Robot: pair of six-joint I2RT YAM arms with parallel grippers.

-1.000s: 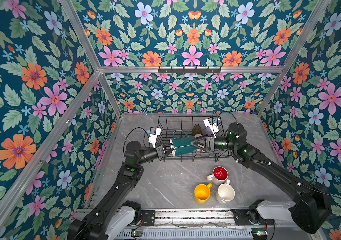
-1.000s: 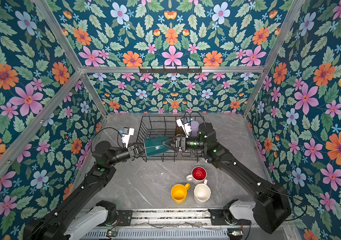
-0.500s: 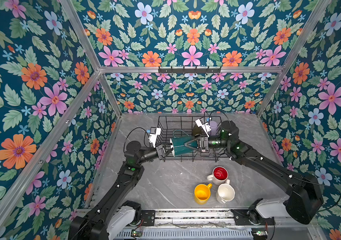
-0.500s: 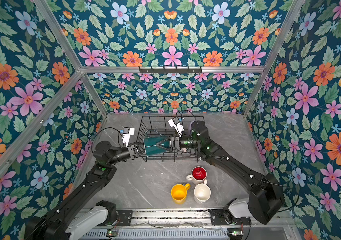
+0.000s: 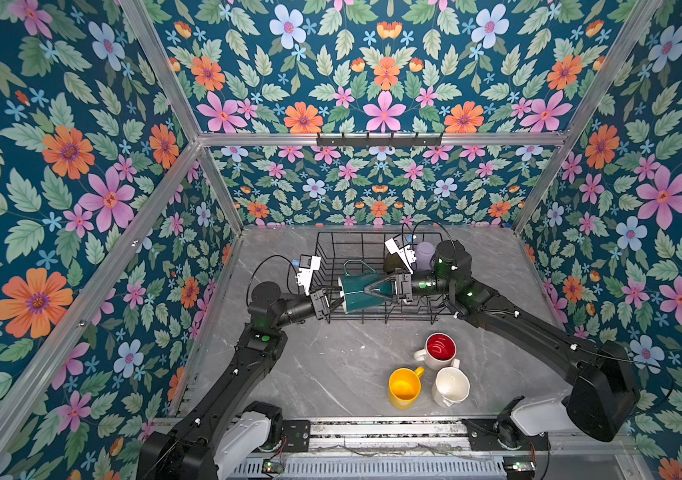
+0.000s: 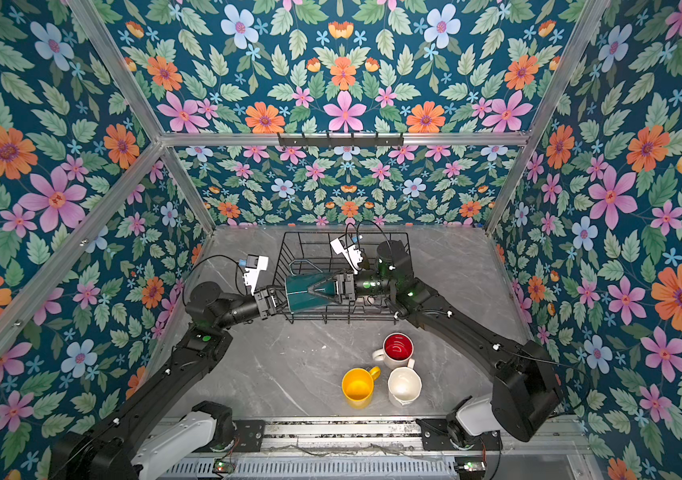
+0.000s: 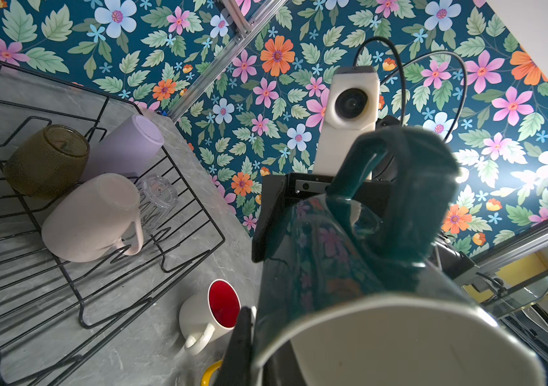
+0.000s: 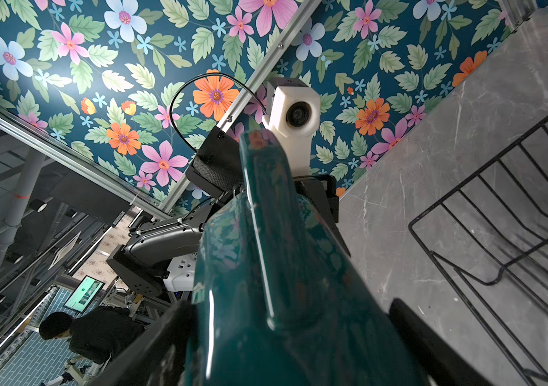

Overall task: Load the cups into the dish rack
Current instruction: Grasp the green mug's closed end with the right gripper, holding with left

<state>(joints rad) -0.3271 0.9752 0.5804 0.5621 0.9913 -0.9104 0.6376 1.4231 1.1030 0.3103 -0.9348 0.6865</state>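
Note:
The dark green mug (image 5: 358, 293) (image 6: 302, 293) hangs on its side over the dish rack's (image 5: 372, 320) front left part, mouth toward the left. My left gripper (image 5: 337, 301) (image 7: 256, 337) is shut on the mug's rim. My right gripper (image 5: 366, 289) (image 8: 286, 310) is open, its fingers (image 8: 165, 317) reaching along both sides of the mug's body (image 8: 282, 284) from its base. In the rack lie a lilac tumbler (image 7: 129, 147), an olive-amber glass (image 7: 45, 160), a pale pink mug (image 7: 92, 217) and a clear glass (image 7: 159, 197).
On the grey table in front of the rack stand a red-lined white mug (image 5: 439, 349), a yellow mug (image 5: 405, 388) and a white mug (image 5: 451, 386), close together. A black hook rail (image 5: 379, 139) hangs on the back wall. Flowered walls close in three sides.
My right gripper has slid leftward along the dark green mug and its jaws have narrowed a little. The left gripper and the mug have stayed put.

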